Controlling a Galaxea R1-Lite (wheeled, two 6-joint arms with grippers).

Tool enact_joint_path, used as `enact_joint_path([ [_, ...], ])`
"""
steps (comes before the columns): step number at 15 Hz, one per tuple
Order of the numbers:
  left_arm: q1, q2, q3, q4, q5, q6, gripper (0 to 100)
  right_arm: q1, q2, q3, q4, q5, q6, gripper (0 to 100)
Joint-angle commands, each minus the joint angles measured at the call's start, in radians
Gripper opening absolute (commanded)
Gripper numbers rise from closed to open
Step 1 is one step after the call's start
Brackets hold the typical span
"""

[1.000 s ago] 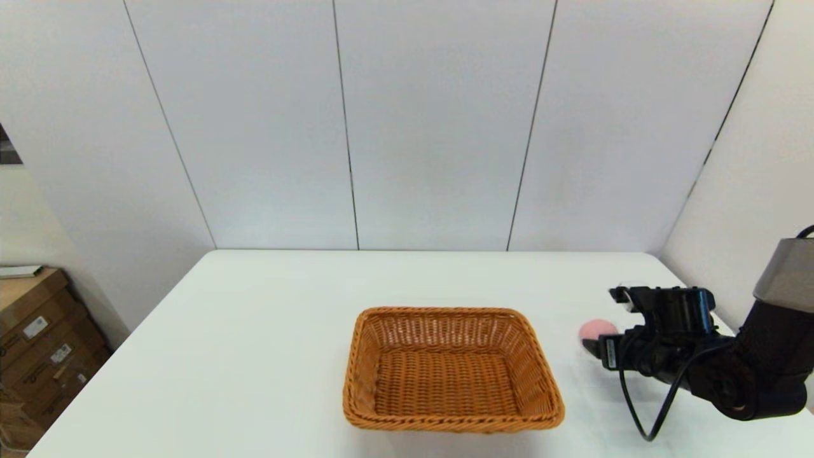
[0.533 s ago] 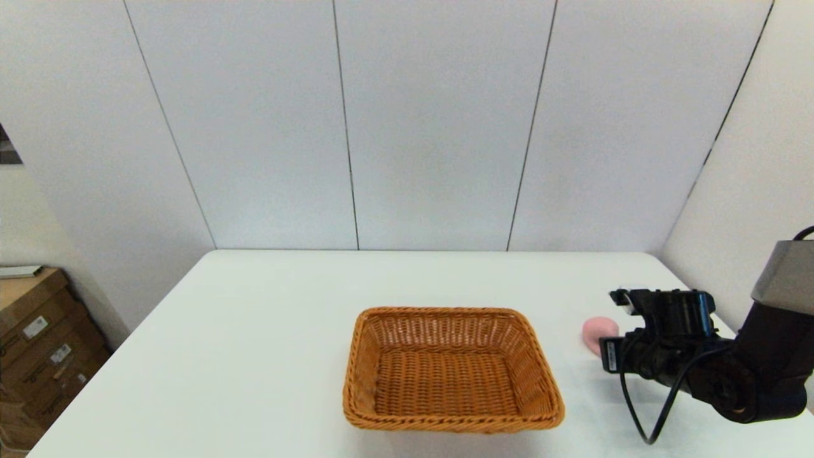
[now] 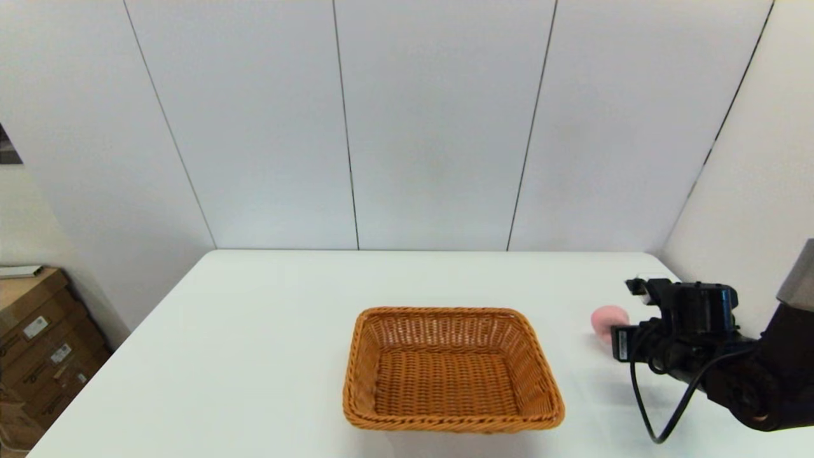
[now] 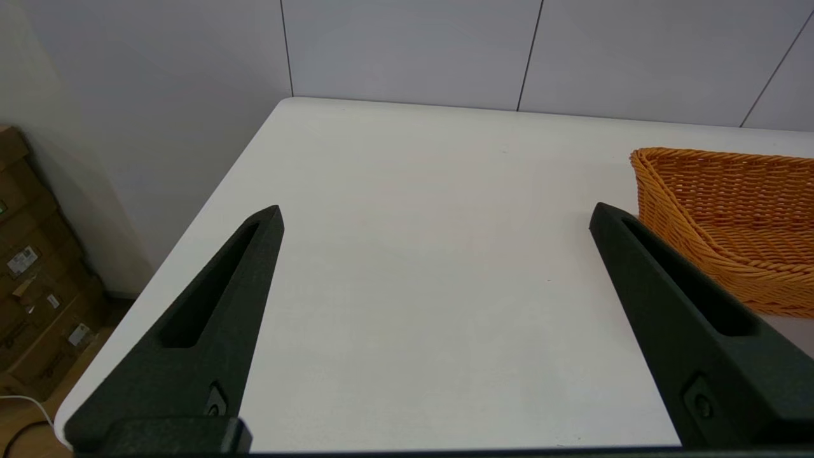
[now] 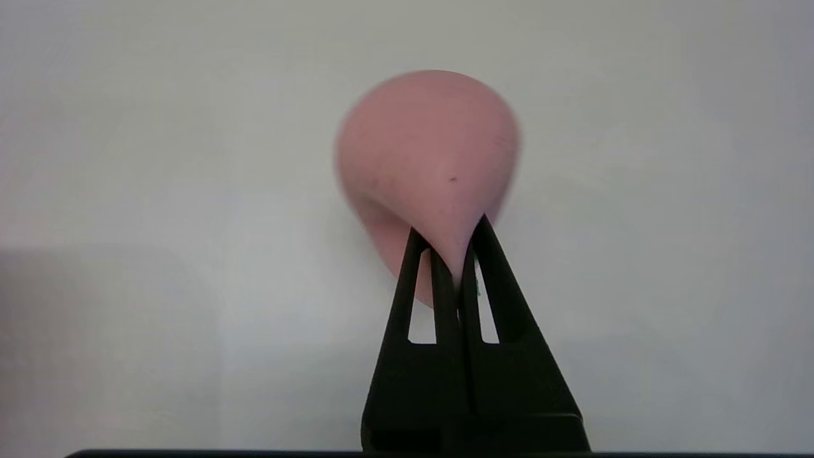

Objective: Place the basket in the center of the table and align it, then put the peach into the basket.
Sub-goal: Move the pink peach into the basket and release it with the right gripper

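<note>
The orange-brown wicker basket (image 3: 445, 312) stands empty on the white table (image 3: 254, 331), near its front middle, long sides parallel to the table edge. To its right, the pink peach (image 3: 607, 317) is held by my right gripper (image 3: 614, 331), which is shut on it. In the right wrist view the two fingers (image 5: 416, 273) pinch the peach (image 5: 426, 146) at its narrow end, squeezing it into a point. My left gripper (image 4: 435, 216) stands open over the table's left part, nothing between its fingers, with a corner of the basket (image 4: 731, 191) beside it.
Cardboard boxes (image 3: 38, 331) are stacked on the floor off the table's left edge. Panelled walls close in behind the table and along its right side, near my right arm (image 3: 750, 381). A black cable (image 3: 661, 413) loops below the right wrist.
My right gripper, shut on the peach, has moved slightly up. The basket has not moved.
</note>
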Motion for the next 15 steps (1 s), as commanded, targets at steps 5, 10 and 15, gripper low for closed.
enact_joint_path([
  [5,0.000,0.000,0.000,0.000,0.000,-0.001,100,0.232,-0.566,-0.006,0.376,-0.005,0.003,0],
  [10,0.000,0.000,0.000,0.000,0.000,-0.001,100,0.603,-0.617,-0.010,0.584,-0.012,0.043,0],
  [15,0.000,0.000,0.000,0.000,0.000,-0.001,100,0.716,-0.474,-0.066,0.616,-0.007,0.110,0],
])
